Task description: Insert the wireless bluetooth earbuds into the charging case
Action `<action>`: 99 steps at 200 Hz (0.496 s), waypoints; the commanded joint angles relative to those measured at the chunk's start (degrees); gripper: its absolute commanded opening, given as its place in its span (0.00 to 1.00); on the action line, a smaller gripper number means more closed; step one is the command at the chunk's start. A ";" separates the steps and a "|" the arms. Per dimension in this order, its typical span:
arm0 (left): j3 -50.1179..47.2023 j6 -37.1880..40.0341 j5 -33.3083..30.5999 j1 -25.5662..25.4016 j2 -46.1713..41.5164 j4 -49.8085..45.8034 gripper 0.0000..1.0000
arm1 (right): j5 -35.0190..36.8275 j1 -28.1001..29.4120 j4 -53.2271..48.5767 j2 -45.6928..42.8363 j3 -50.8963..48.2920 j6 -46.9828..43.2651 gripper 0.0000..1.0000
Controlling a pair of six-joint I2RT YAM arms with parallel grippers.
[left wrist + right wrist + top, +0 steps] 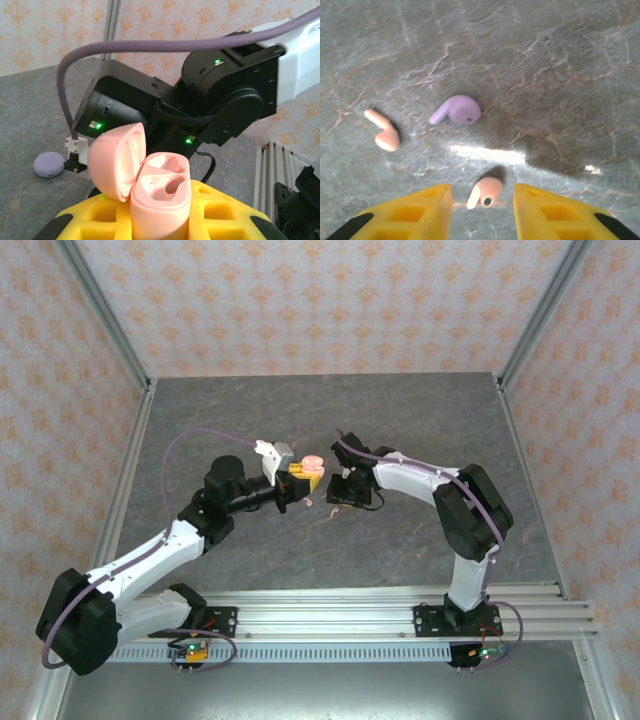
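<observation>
My left gripper [297, 478] is shut on the salmon-pink charging case [162, 200] and holds it upright between its yellow fingers [225, 212]. The case's lid [117, 160] is swung open to the left, and both moulded wells inside are empty. My right gripper [482, 202] hangs open just over the table, its yellow fingers [415, 215] either side of a salmon-pink earbud [486, 191] that lies on the surface without touching them. A lilac earbud [457, 110] lies farther out, and a second salmon-pink earbud [384, 132] lies off to the left.
A closed lilac case [49, 164] rests on the grey stone-patterned table [420, 430] behind the held case. The right arm's black wrist [225, 85] stands close in front of the left gripper. Patterned walls enclose the table on three sides.
</observation>
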 commanded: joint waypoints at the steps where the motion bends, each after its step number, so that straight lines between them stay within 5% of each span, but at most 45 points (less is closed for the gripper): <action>1: 0.19 1.81 -0.52 -0.37 -1.36 -0.42 0.06 | 2.12 0.56 -1.96 -2.40 -1.17 2.83 0.40; 99: 0.46 1.58 -0.14 -0.31 -0.63 -0.23 0.06 | 0.66 0.87 -0.75 1.02 -0.94 3.67 0.42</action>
